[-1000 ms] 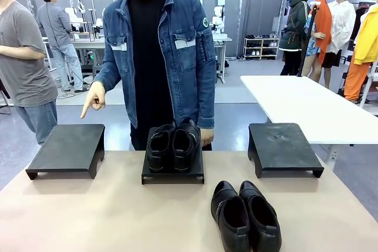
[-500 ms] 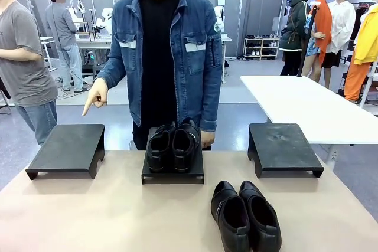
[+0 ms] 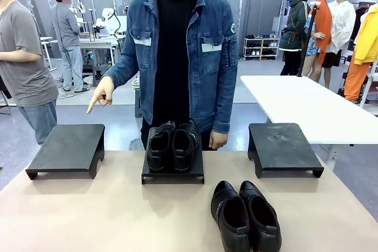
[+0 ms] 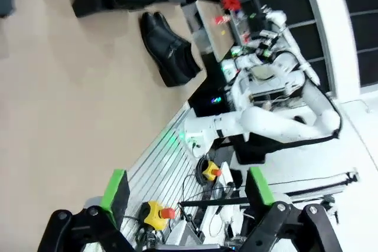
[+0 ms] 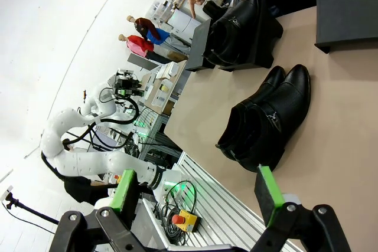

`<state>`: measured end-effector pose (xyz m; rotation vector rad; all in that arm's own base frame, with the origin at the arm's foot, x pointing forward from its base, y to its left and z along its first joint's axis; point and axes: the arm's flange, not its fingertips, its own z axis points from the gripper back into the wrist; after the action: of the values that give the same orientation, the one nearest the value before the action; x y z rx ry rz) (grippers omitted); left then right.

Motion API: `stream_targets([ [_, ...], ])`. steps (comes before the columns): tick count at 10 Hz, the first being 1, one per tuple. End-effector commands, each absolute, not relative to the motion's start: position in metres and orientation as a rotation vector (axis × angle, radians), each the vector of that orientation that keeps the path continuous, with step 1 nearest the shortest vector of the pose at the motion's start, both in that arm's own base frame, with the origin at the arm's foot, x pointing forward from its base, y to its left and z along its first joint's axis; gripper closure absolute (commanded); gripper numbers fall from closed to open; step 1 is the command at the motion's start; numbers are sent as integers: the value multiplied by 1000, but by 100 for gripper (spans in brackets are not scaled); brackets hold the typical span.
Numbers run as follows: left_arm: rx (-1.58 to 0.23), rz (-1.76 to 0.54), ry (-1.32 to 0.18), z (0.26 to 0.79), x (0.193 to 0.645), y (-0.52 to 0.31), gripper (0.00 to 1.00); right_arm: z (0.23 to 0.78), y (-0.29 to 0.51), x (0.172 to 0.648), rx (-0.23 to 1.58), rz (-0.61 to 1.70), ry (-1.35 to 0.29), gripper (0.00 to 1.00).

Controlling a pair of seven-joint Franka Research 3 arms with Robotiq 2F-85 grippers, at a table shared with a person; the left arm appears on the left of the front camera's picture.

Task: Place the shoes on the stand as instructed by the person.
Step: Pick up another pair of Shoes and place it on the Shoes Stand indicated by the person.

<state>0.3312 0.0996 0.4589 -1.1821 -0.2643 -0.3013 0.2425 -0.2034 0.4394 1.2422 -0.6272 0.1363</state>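
Loose pair of black shoes (image 3: pixel 245 216) at the table's (image 3: pixel 88 216) near edge, right of centre, toes toward the far edge, just ahead of the right gripper (image 5: pixel 195 192), fingers spread; left gripper (image 4: pixel 186 188), also spread, is farther; person's hand (image 3: pixel 101 95) points at the left stand (image 3: pixel 68 149).

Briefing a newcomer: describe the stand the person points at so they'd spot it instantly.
Three black stands line the far edge of the tan table. It is the left stand, below the person's pointing hand. The middle stand carries shoes, and the right stand, also bare, has no finger above it.
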Motion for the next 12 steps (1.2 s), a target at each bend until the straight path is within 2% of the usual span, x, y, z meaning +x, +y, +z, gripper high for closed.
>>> stream_targets([
  [1,-1059,-317,-201,506,320,5,0,440,-205,241,1243,157,-641,0],
  [3,-930,-300,-135,542,315,-95,0,440,-205,241,1243,157,-641,0],
  [7,-607,-225,-98,573,327,-275,0,440,-205,241,1243,157,-641,0],
  [9,-515,-189,-95,571,333,-355,0,440,-205,241,1243,157,-641,0],
  [12,-419,-142,-88,537,323,-438,0,440,-205,241,1243,157,-641,0],
])
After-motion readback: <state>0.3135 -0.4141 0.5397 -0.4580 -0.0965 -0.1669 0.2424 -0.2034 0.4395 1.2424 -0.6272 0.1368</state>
